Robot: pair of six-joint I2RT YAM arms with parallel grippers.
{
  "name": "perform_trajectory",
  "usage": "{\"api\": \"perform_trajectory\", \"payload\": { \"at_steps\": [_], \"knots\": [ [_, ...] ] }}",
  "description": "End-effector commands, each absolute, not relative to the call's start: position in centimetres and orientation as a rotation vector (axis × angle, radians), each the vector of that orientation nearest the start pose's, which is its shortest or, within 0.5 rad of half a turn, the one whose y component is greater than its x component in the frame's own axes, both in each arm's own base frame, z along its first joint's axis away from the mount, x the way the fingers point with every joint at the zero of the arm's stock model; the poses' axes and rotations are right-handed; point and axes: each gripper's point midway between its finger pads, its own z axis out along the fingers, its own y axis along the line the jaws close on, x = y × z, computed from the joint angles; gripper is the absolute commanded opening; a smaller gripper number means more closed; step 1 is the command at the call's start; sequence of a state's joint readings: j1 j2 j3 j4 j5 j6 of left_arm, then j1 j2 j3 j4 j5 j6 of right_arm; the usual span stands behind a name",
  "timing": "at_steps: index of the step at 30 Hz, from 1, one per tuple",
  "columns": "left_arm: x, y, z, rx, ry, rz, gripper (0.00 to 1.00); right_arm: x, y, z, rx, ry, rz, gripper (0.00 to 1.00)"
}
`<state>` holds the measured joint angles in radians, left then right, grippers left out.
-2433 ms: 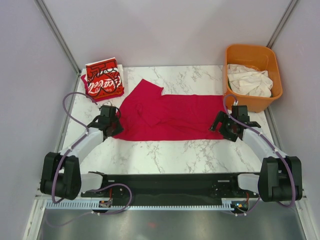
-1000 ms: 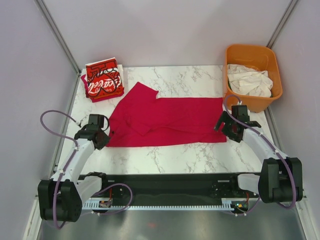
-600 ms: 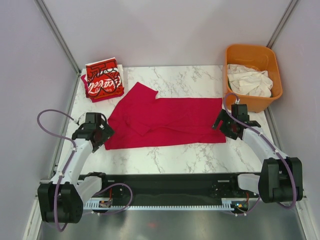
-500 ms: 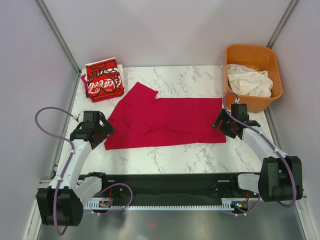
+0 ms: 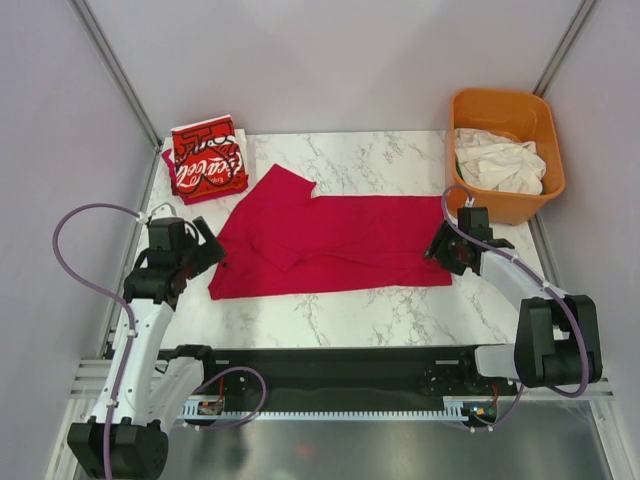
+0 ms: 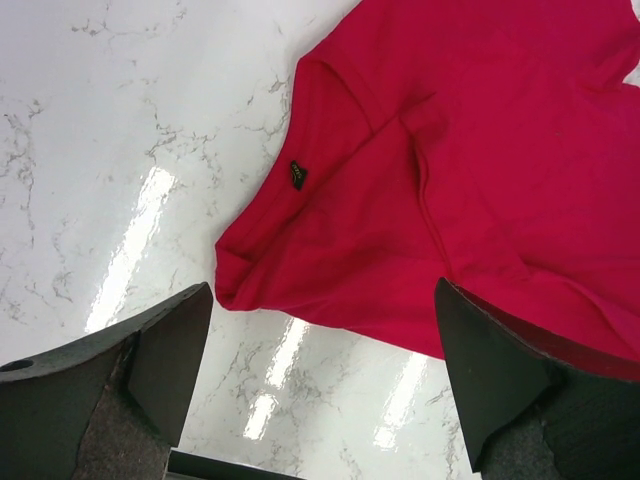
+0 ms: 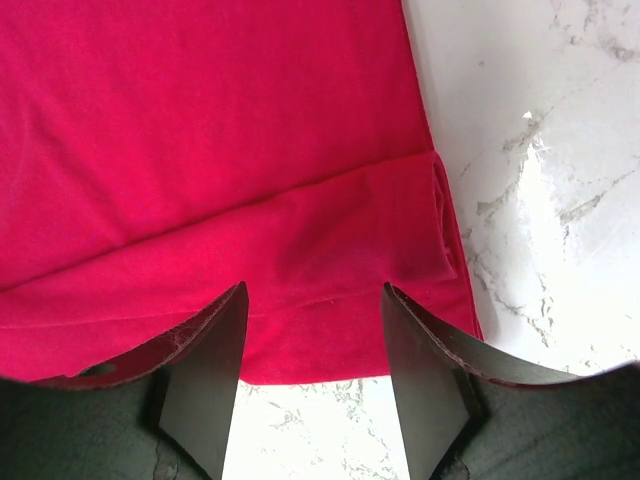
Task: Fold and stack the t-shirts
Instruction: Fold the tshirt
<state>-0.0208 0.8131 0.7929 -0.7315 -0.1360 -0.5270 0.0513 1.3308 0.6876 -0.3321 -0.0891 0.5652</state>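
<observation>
A plain crimson t-shirt point(image 5: 335, 243), folded into a long band, lies flat across the middle of the table. My left gripper point(image 5: 205, 252) hovers wide open just off its left end. In the left wrist view the shirt point(image 6: 460, 170) lies ahead of the gripper point(image 6: 320, 400), with its near edge between the fingertips. My right gripper point(image 5: 447, 250) sits over the shirt's right end. Its fingers point(image 7: 205, 370) are apart and straddle the near hem point(image 7: 320, 300). A folded Coca-Cola print t-shirt point(image 5: 208, 158) rests at the back left. Off-white t-shirts point(image 5: 498, 162) lie crumpled in the tub.
The orange plastic tub point(image 5: 536, 115) stands at the back right corner, close behind the right arm. Grey walls with metal rails enclose the table on the left, right and back. Bare marble point(image 5: 345, 310) runs along the near edge in front of the crimson shirt.
My left gripper has opened, let go of the shirt's left end and drawn back to the left. The right jaws have narrowed over the right hem. The shirt has stayed flat.
</observation>
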Motion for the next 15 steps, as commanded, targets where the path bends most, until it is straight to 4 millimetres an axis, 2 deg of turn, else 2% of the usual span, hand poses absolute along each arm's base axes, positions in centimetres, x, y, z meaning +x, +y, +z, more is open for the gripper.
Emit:
{"api": "perform_trajectory", "payload": {
  "at_steps": [1,5,11,15],
  "knots": [
    [24.2,-0.3,16.6,-0.573,2.244,-0.114,1.00,29.8,5.1,4.9,0.630,2.470,0.329,0.64],
    [24.3,-0.3,16.2,-0.569,2.260,-0.109,1.00,29.3,5.1,3.2,0.649,2.513,0.318,0.63],
    [24.4,-0.3,16.1,-0.569,2.262,-0.104,1.00,29.6,5.5,3.5,0.648,2.496,0.332,0.62],
    [24.4,-0.3,16.0,-0.567,2.267,-0.104,1.00,30.0,5.2,3.6,0.647,2.485,0.314,0.52]
  ]
}}
